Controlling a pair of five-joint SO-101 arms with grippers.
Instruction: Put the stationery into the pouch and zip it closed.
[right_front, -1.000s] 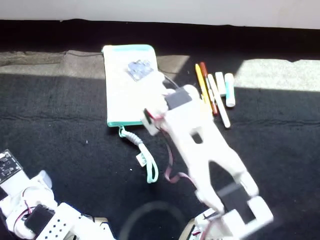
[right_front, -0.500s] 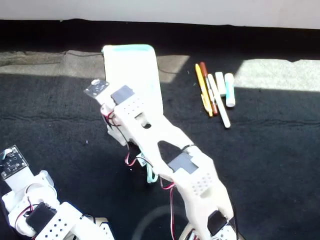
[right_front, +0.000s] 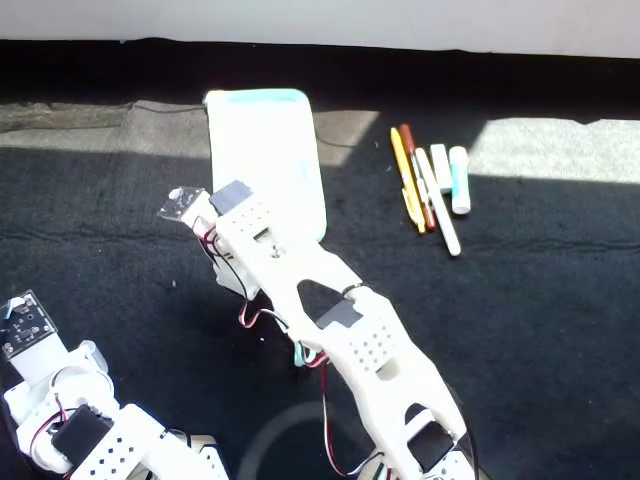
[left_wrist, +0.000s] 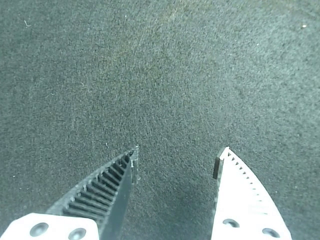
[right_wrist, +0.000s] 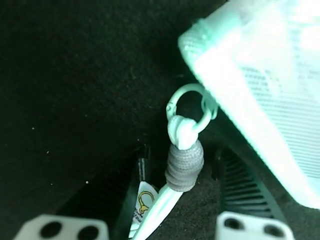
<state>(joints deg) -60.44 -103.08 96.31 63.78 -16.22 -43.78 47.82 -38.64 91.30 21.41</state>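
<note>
The white pouch (right_front: 265, 150) with teal trim lies flat at the back of the black mat. My right arm (right_front: 290, 270) stretches across its near edge to its near left corner. In the right wrist view, the pouch corner (right_wrist: 260, 90), its teal ring (right_wrist: 192, 107) and the grey-wrapped strap (right_wrist: 184, 160) sit between the spread fingers of my right gripper (right_wrist: 182, 152), which is open. Right of the pouch lie a yellow pen (right_front: 405, 180), a red pen (right_front: 417, 175), a white pen (right_front: 438, 205) and a white-teal marker (right_front: 459, 180). My left gripper (left_wrist: 175, 157) hangs open over bare mat.
The left arm (right_front: 60, 420) is folded at the near left corner. A bright sunlit band (right_front: 560, 150) crosses the mat behind the pens. A white wall (right_front: 320, 20) runs along the back edge.
My right arm swung left from the pouch's right side to its near left corner, then edged slightly nearer. The left arm barely moved.
</note>
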